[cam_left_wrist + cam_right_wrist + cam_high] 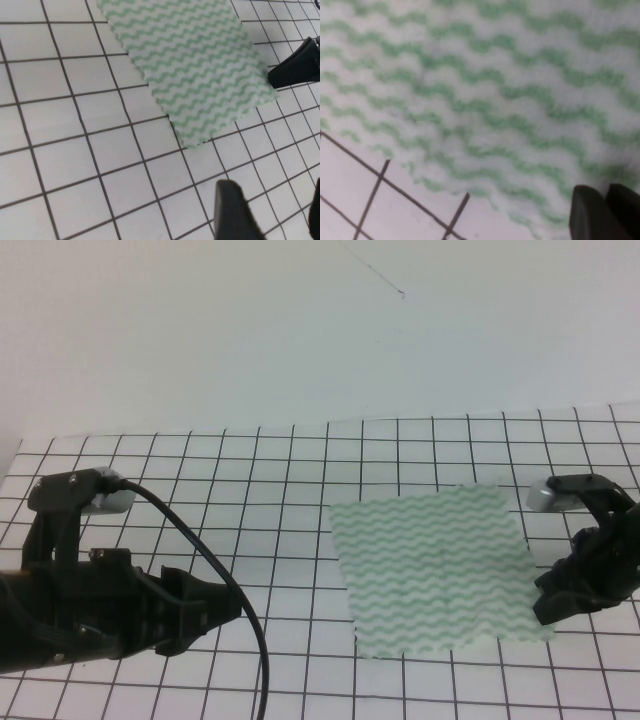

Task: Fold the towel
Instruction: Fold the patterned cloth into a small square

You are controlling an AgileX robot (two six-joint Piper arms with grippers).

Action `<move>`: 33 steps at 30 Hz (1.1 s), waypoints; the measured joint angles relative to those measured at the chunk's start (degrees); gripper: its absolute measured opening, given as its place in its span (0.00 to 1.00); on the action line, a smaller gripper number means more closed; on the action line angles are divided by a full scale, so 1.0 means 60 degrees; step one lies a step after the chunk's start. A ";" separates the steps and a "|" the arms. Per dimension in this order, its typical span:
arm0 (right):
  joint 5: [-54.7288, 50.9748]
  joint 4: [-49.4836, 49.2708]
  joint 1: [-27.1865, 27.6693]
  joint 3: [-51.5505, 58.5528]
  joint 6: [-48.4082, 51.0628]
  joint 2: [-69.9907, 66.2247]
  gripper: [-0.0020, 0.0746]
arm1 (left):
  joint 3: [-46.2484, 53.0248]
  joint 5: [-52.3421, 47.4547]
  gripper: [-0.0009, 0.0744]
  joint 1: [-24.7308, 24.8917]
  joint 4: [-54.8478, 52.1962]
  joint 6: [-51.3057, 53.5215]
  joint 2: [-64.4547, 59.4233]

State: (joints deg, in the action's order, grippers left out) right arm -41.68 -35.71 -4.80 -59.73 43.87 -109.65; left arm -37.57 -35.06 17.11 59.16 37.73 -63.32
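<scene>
We see the towel [435, 565] lying flat & unfolded on the gridded tabletop [200, 470]. It is a single layer, white w/ green wavy stripes and a scalloped edge. It sits skewed to the grid lines, so its sides run at a slant across the squares.

The right gripper [547, 602] is at the towel's right edge, close to the corner nearest the robot, w/ its tips down on the cloth's rim. In the right wrist view its two fingertips [590, 215] are pressed together w/ only a hairline btwn them. They rest on the striped cloth just inside the scalloped border, where the towel meets bare grid. We can't tell whether any cloth is caught btwn them. In the left wrist view the right gripper shows as a dark wedge touching that same edge of the towel.

The left gripper [225, 608] is well apart from the towel, off its left side, low over bare squares & pointing toward the towel. Its fingers [235, 215] are spread wide in the left wrist view, w/ only tabletop btwn them and nothing held. A black cable [264, 670] loops over the left arm and drops down btwn that gripper and the towel.

Beyond the towel's far edge the grid ends at a plain white wall [300, 330].
</scene>
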 joint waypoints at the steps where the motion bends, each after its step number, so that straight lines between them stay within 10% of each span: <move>1: -0.0043 0.0000 0.0000 0.0000 0.0000 0.0000 0.09 | 0.0000 0.0000 0.42 0.0000 0.0000 0.0000 0.0000; 19: -0.1046 -0.0296 0.0000 -0.1473 -0.0633 0.0401 0.04 | 0.0000 0.0000 0.42 0.0000 0.0000 0.0017 0.0017; 33: -0.1002 0.0710 0.0000 -0.0691 -0.1693 0.0401 0.41 | 0.0000 -0.0076 0.42 0.0000 -0.0059 0.0017 0.0017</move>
State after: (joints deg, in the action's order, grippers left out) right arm -47.69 -31.45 -4.80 -63.88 33.71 -107.24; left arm -37.57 -35.52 17.11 58.80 37.83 -63.22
